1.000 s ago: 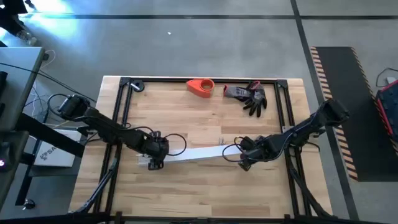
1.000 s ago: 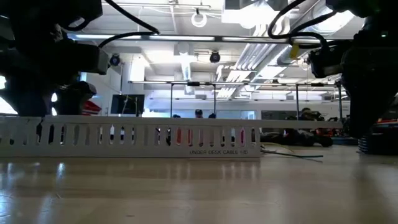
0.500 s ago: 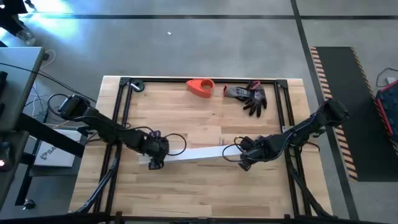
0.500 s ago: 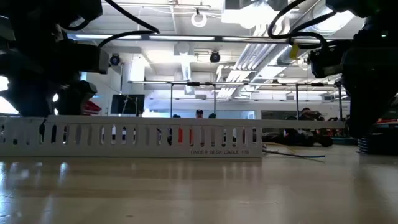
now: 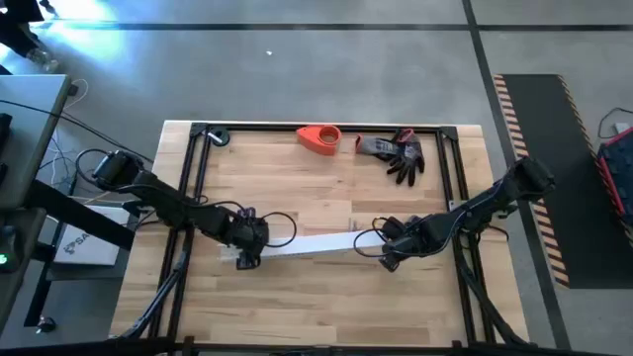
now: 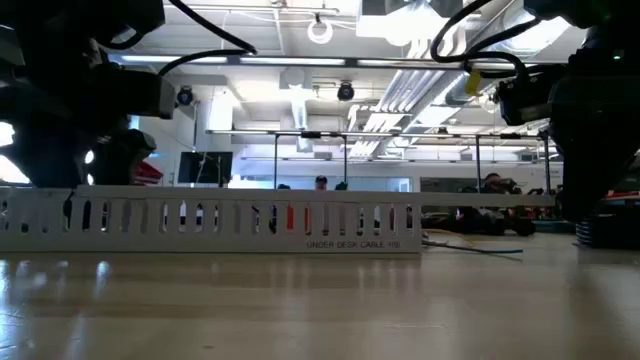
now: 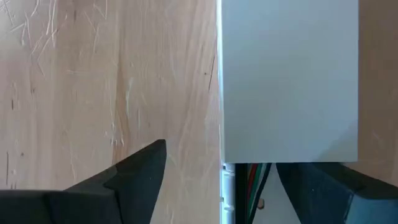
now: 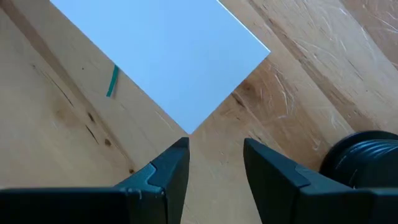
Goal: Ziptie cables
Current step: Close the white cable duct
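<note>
From above, the wooden table (image 5: 297,188) carries a long white channel (image 5: 307,245) lying nearly level across its middle. The left gripper (image 5: 247,259) sits over the channel's left end, the right gripper (image 5: 388,261) at its right end. The left arm's own thin dark cable (image 5: 282,225) loops in the air beside the left gripper. An orange tape dispenser (image 5: 319,138) and a grey glove (image 5: 398,153) lie near the far edge, well apart from the arms.

At table height, the slotted wall of the channel (image 6: 215,222) runs across the left and centre, with red and dark shapes showing through its slots, probably cables inside, though too small to be sure. Thin wires (image 6: 470,246) trail on the wood past its right end.

In the left wrist view, the left gripper (image 7: 217,180) has its fingers (image 7: 134,174) spread wide, straddling the end of the channel's flat white cover (image 7: 289,81); red and green cables (image 7: 252,177) show in the channel just under the cover's edge.

In the right wrist view, the right gripper (image 8: 216,168) is parted, holding nothing, its tips just short of the corner of the white cover (image 8: 168,56). A small green scrap (image 8: 112,81) lies on the wood beside the cover.
</note>
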